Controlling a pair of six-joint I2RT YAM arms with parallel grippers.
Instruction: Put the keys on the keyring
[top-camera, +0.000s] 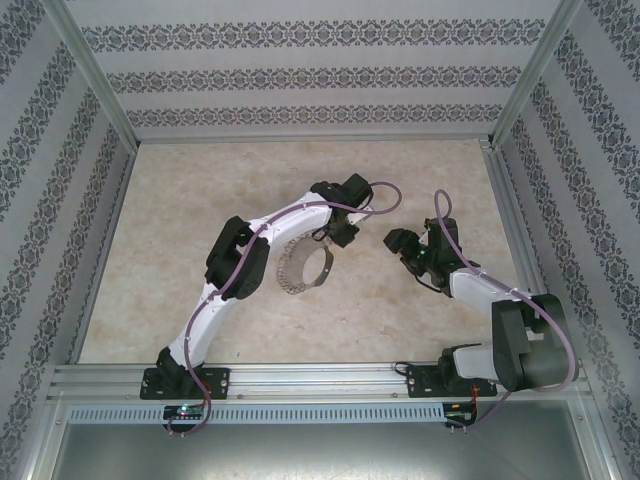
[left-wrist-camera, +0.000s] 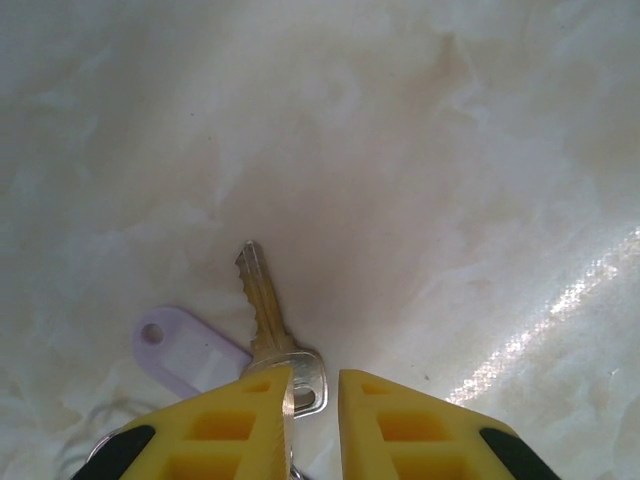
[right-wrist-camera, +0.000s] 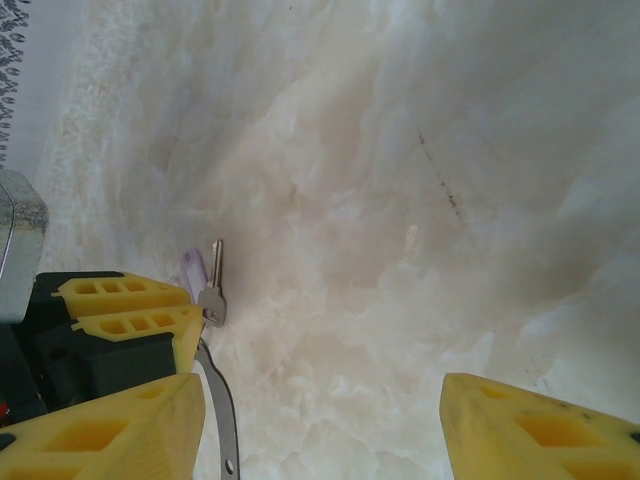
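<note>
Keyring (top-camera: 290, 284) and key (left-wrist-camera: 265, 305) sit mid-desk, close to the left arm's wrist. Beneath them spreads the cream, marbled desk (top-camera: 200, 190), walled on three sides. The left arm (top-camera: 225, 275) reaches forward and rightward. The right arm (top-camera: 495, 300) bends in toward it, and the two wrists are near each other but apart. Silvery bits fringe the hoop's rim, and its far-right edge meets the left fingers (left-wrist-camera: 240, 420). These are nearly together with a slim gap between them. The key's head rests against one inner face, but I cannot tell whether they pinch anything. The right fingers (right-wrist-camera: 540, 430) are spread wide, with nothing between them. The key's blade points away from the left fingers, and its lilac tag (left-wrist-camera: 185, 350) lies just beside it.
</note>
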